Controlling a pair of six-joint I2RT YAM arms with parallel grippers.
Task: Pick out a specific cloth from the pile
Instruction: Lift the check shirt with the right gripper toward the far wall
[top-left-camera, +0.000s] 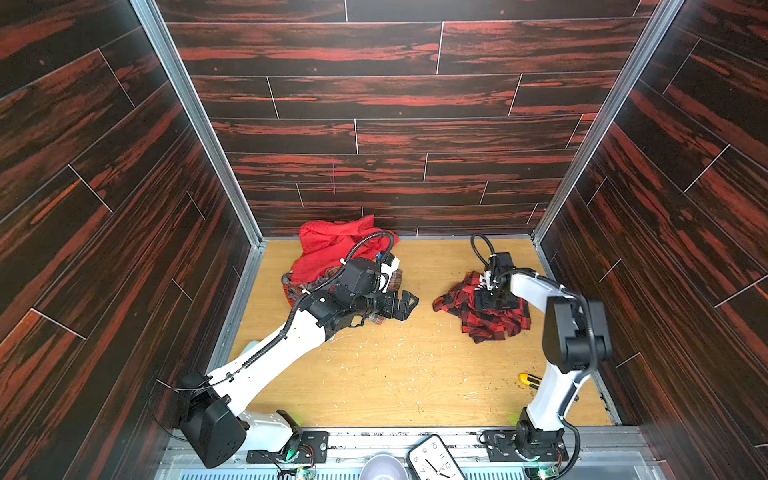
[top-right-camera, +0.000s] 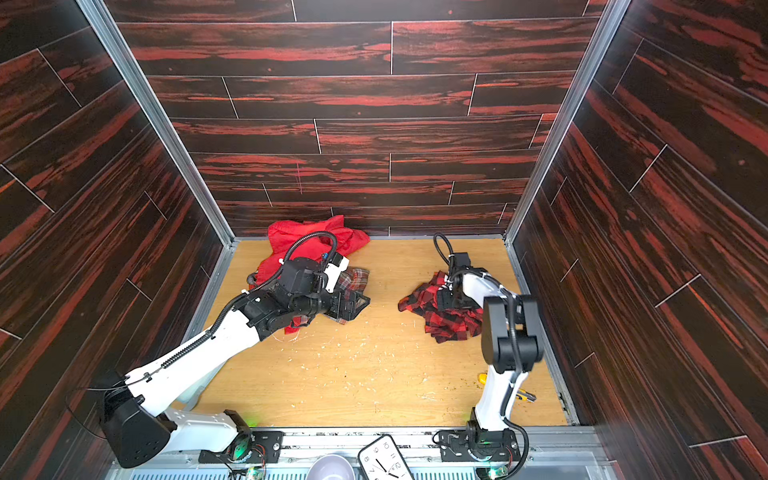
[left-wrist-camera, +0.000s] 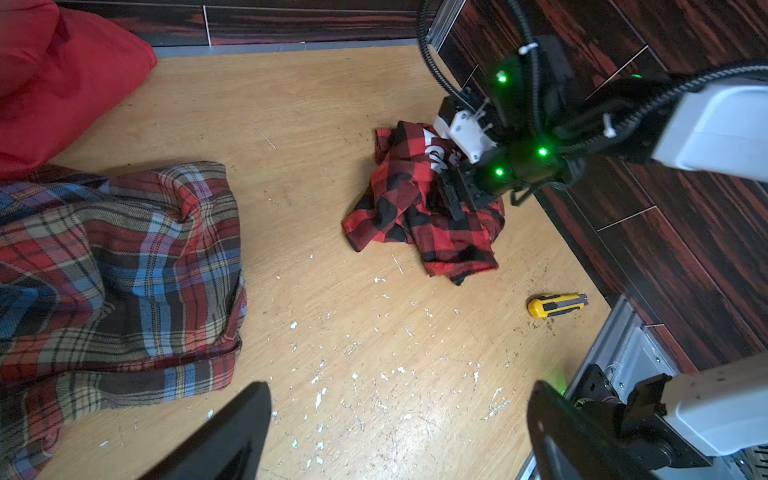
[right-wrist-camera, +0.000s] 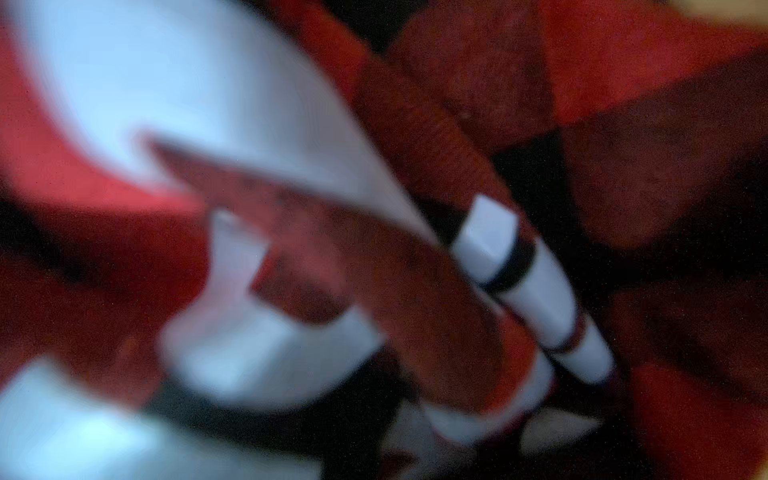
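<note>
Cloth (right-wrist-camera: 623, 75) directly beneath right pincer (left-wrist-camera: 452, 199), in contact; pile (left-wrist-camera: 124, 257) well apart

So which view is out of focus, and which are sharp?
Right wrist view: heavily blurred, the lens sits too close to the cloth. Left wrist view: sharp, the knife is crisp. Both top views: clear, no strong glare.

Matt woven cloth (left-wrist-camera: 395, 195), scuffed wooden tabletop (left-wrist-camera: 332, 124)

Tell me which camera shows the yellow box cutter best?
The left wrist view: the yellow box cutter lies whole and sharp there. In both top views the right arm hides part of it. The right wrist view shows only the cloth, blurred.
</note>
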